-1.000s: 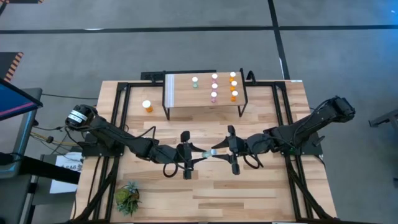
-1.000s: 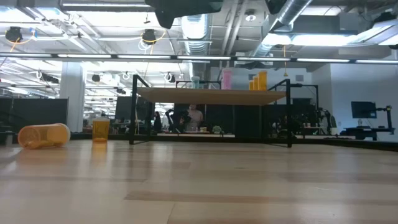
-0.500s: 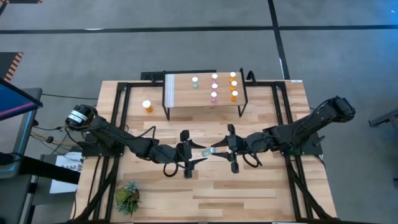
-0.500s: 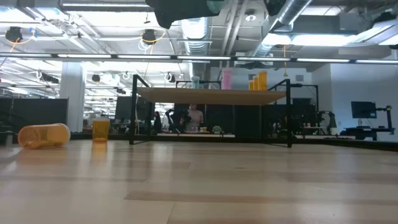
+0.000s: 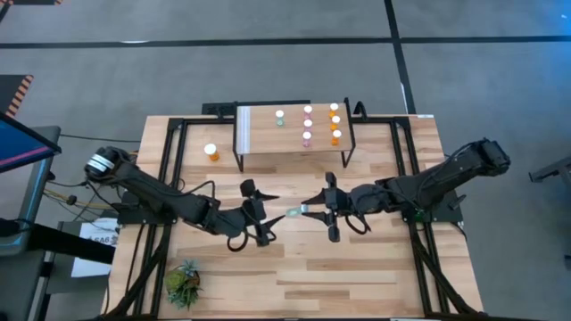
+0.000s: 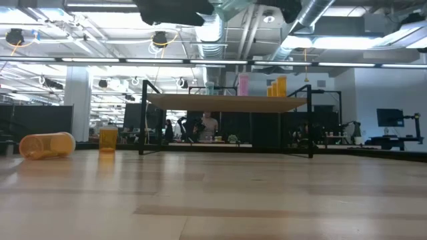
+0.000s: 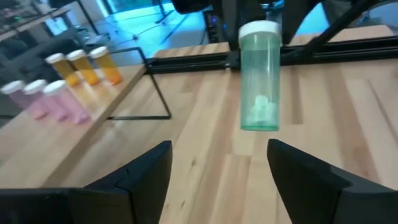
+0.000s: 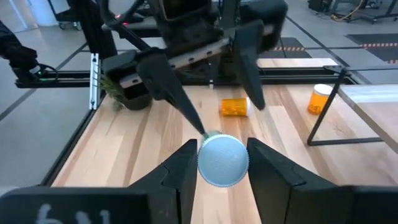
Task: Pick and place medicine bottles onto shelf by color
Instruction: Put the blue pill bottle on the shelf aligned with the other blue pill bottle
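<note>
A teal-green medicine bottle [image 7: 260, 81] with a white cap hangs above the table's middle, and my right gripper [image 5: 308, 210] is shut on it. My left gripper [image 5: 269, 217] stands open just left of the bottle's base, its fingers [image 7: 143, 180] apart and touching nothing. The shelf [image 5: 268, 143] stands at the far middle, bearing a green bottle [image 5: 279, 117], pink bottles [image 5: 308, 124] and orange bottles [image 5: 335, 124], all upright. An orange bottle [image 5: 211, 152] stands on the table left of the shelf. Another orange bottle [image 8: 235, 107] lies on its side. My right gripper pinches the bottle's white cap end [image 8: 222, 160] between its two fingers [image 8: 180, 168]. The fingers come level from the table's right. The bottle sticks out beyond them toward the table's left, about level and clear of the table.
A small green plant [image 5: 183, 283] sits at the near left corner. Black frame rails [image 5: 169, 160] run along both sides of the table. Bare wood [image 5: 312, 276] lies between the grippers and the near edge.
My left gripper has opened, let go of the teal-green bottle and drawn back toward the table's left. The bottle has stayed level in my right gripper.
</note>
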Robot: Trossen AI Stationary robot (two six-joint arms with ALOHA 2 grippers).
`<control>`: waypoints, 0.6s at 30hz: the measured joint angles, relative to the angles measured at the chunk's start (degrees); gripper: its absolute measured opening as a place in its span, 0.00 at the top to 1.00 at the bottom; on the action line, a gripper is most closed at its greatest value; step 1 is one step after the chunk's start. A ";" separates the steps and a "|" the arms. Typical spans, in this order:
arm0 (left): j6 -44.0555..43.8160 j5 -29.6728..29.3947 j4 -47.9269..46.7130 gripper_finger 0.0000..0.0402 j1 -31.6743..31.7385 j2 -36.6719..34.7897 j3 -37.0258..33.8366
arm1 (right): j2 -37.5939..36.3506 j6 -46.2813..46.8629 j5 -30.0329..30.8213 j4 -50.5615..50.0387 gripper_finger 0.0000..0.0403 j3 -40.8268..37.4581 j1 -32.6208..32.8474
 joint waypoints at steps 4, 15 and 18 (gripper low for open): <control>-0.38 -3.06 -2.45 0.34 -1.44 -0.99 0.00 | 0.00 -0.08 -1.31 0.07 0.64 0.00 -2.11; -2.53 -12.94 -9.34 0.33 -3.78 -4.89 -1.11 | 0.02 -4.16 -4.28 -7.89 0.63 8.32 -9.31; -2.79 -12.89 -4.77 0.33 -3.15 -6.02 -5.98 | 0.02 -4.87 -5.31 -12.25 0.63 12.23 -11.79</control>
